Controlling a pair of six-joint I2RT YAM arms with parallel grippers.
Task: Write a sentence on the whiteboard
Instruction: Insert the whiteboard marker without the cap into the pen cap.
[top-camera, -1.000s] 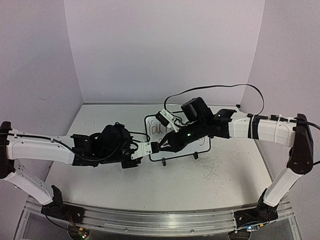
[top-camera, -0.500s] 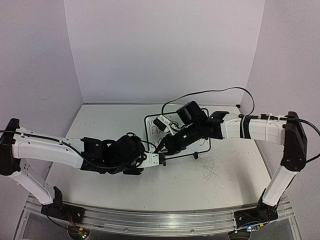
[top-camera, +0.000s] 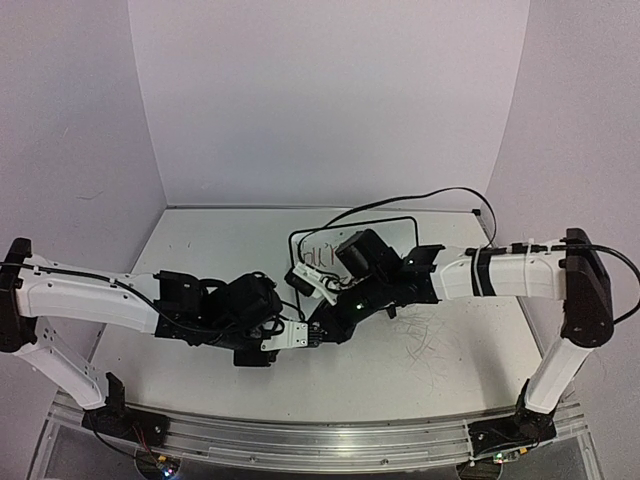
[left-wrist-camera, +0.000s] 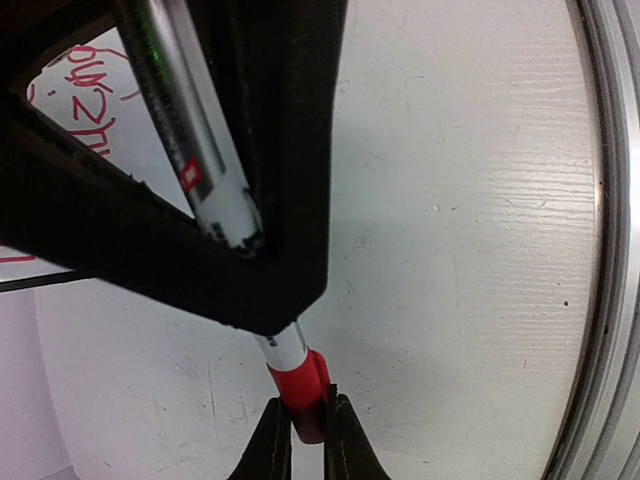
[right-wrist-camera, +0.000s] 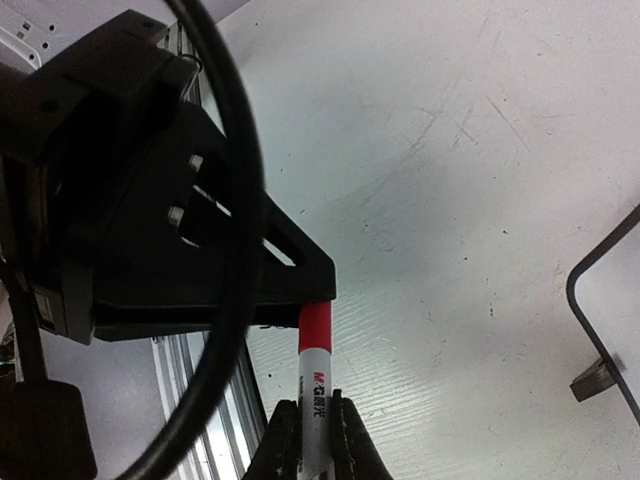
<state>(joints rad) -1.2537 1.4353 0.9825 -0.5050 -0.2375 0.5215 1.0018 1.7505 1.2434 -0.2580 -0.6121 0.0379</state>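
Note:
A red marker is held between both grippers well above the tabletop, in front of the whiteboard (top-camera: 300, 243). My left gripper (left-wrist-camera: 306, 428) is shut on the marker's red cap (left-wrist-camera: 303, 395), which sits on the end of the white barrel (left-wrist-camera: 215, 190). My right gripper (right-wrist-camera: 314, 418) is shut on the white barrel (right-wrist-camera: 314, 385), with the red cap (right-wrist-camera: 314, 328) running into the left gripper's black body. In the top view the two grippers meet tip to tip, left (top-camera: 303, 338) and right (top-camera: 322, 326). The right arm hides most of the board. Part of the red sentence (left-wrist-camera: 80, 110) shows, and faintly in the top view (top-camera: 318, 256).
The grey-white tabletop (top-camera: 430, 340) has scribble scuffs right of the grippers. An aluminium rail (top-camera: 320, 440) runs along the near edge and shows in the left wrist view (left-wrist-camera: 610, 200). A black cable (top-camera: 430, 195) loops over the board. The board's corner and foot (right-wrist-camera: 597, 380) lie right of the marker.
Both grippers have moved with the marker from the board's front edge toward the near side of the table. The right arm has swung left and now covers more of the board.

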